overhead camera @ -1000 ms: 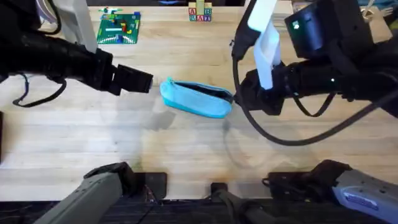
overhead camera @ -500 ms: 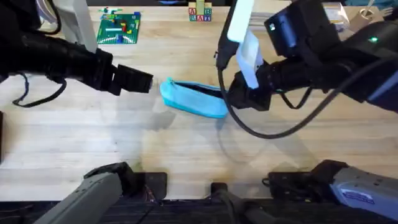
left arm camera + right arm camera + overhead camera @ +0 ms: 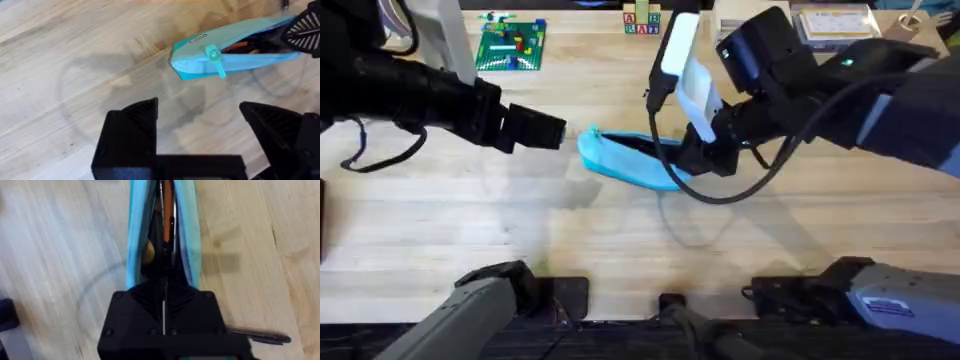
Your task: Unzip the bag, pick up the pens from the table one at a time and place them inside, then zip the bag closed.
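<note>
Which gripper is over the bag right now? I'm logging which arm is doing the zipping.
The right gripper: its fingers are shut at the bag's open zipper end. The left gripper is open and sits apart, off the bag's other end.

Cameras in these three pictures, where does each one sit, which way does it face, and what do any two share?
Overhead: above the table between the arms, looking down at it; both arms show, reaching toward the bag.
Left wrist: on the left arm, facing the bag's end with its teal zipper pull; the open left tool shows.
Right wrist: on the right arm, looking along the bag's open slit; the right tool is shut at it.
Shared: all see the bag.
</note>
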